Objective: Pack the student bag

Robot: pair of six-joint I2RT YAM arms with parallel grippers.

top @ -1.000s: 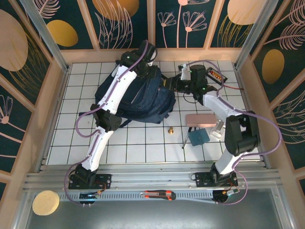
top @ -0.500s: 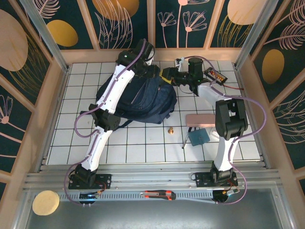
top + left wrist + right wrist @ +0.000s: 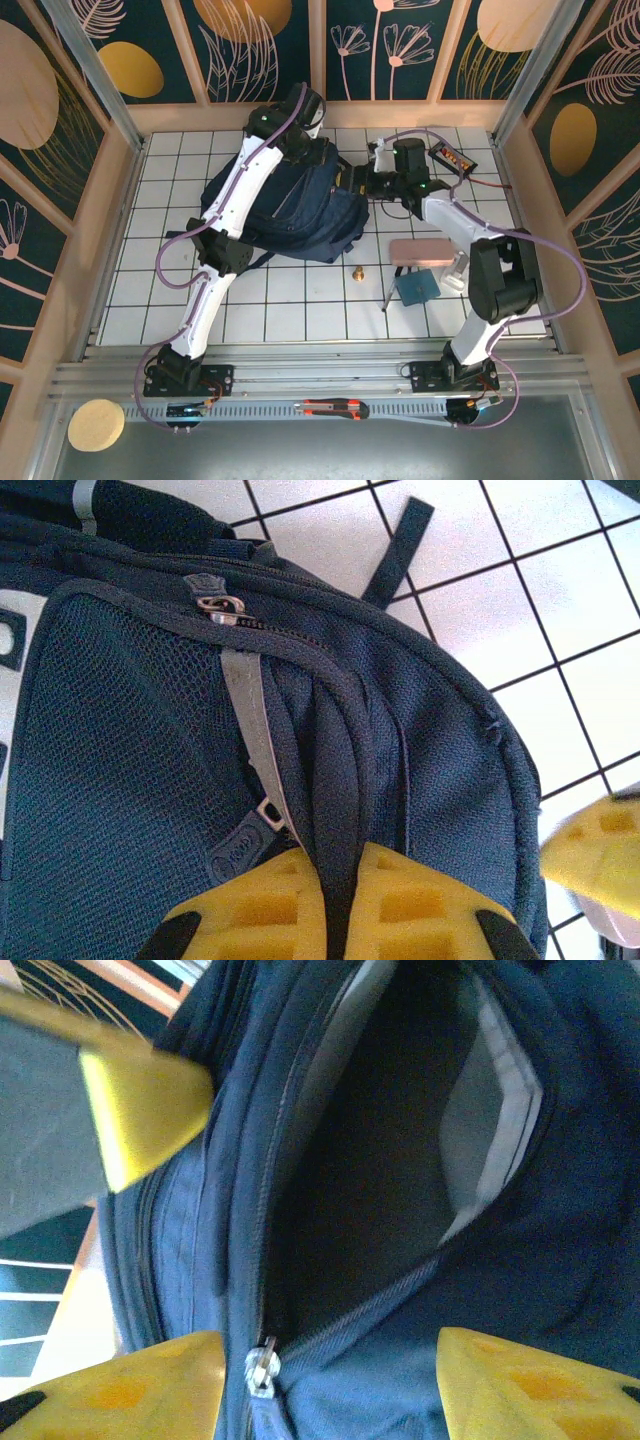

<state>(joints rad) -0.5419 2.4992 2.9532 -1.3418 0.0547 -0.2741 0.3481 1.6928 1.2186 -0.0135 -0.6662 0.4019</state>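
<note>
I see the bag [image 3: 285, 210] lying on the tiled table [image 3: 300, 290], toward the back, between my two arms. My left gripper [image 3: 335, 915] is clamped on a ridge of its fabric. My right gripper [image 3: 325, 1380] has its jaws apart at the unzipped mouth, holding nothing. A zipper pull [image 3: 262, 1368] sits between its fingers.

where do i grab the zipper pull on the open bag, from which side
Pinch the small metal pull tab at the end of the open zip on the student bag. It stands free of the fabric, so come head-on, as the open right gripper faces it.
</note>
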